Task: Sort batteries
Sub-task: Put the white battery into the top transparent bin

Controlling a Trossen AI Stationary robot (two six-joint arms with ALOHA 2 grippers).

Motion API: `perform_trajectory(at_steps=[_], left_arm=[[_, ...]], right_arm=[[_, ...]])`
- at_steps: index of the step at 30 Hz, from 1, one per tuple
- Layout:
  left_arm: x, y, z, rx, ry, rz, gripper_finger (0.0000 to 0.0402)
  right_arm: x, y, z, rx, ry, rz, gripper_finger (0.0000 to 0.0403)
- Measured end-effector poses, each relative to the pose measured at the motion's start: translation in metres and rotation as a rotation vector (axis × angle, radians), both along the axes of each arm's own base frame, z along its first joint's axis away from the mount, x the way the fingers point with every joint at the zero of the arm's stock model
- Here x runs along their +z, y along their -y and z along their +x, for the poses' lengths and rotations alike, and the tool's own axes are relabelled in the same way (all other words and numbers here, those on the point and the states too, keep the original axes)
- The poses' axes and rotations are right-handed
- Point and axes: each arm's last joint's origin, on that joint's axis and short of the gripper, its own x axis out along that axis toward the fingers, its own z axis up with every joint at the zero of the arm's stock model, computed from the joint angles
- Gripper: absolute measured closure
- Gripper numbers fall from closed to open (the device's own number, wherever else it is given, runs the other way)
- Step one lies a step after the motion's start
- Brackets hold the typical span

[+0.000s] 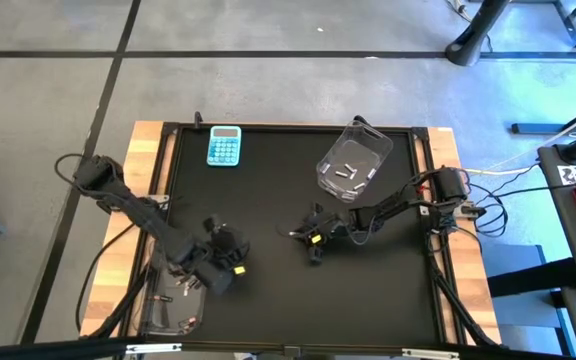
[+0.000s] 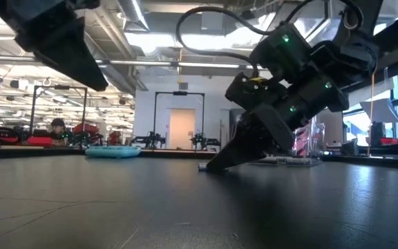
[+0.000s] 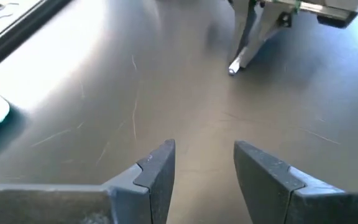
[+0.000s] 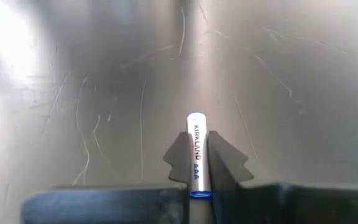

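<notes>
The right gripper [image 4: 197,163] is low at the middle of the black table [image 1: 268,210], and its fingers are pressed together on a silvery-white battery [image 4: 196,152] that touches the surface. The left gripper [image 3: 204,167] hovers nearby with its fingers apart and holds nothing.

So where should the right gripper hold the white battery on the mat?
Across the middle of its thin barrel, from above, as the right gripper grips it now. The battery lies flat on the mat, so only its long sides are free; only the far end sticks out past the fingers.
</notes>
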Motion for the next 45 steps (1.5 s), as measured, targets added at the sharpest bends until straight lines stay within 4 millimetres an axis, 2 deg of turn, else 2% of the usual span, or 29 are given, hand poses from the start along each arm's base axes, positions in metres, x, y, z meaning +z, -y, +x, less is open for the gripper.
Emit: perform_trajectory(at_steps=[4,7,12,18,22,24,27,31,39,45], left_arm=[[-0.003,0.005,-0.007,0.029,0.048,-0.002,0.0247],[-0.004,0.007,-0.010,0.031,0.051,-0.005,0.0247],[-0.004,0.008,-0.010,0.032,0.059,-0.008,0.0247],[-0.004,0.008,-0.010,0.032,0.060,-0.009,0.0247],[-0.004,0.008,-0.010,0.032,0.060,-0.009,0.0247],[-0.004,0.008,-0.010,0.034,0.062,-0.011,0.0247],[-0.004,0.008,-0.010,0.037,0.065,-0.014,0.0247],[-0.003,0.008,-0.010,0.041,0.076,-0.004,0.0247],[-0.003,0.008,-0.009,0.046,0.088,0.008,0.0247],[-0.003,0.008,-0.009,0.047,0.088,0.007,0.0247]], right_arm=[[-0.004,-0.006,-0.004,-0.045,0.026,0.055,0.0375],[0.000,-0.018,-0.006,-0.045,0.073,0.056,0.0373],[0.022,-0.040,-0.011,-0.002,0.166,0.053,0.0376],[0.080,-0.049,-0.016,-0.055,0.360,-0.010,0.0376],[0.124,-0.041,-0.029,-0.157,0.445,-0.071,0.0376],[0.143,-0.029,-0.039,-0.258,0.453,-0.122,0.0376],[0.160,-0.004,-0.054,-0.400,0.417,-0.166,0.0376],[0.171,0.040,-0.075,-0.584,0.331,-0.127,0.0376],[0.148,0.135,-0.114,-0.849,0.003,0.097,0.0376],[0.123,0.175,-0.123,-0.899,-0.115,0.205,0.0376]])
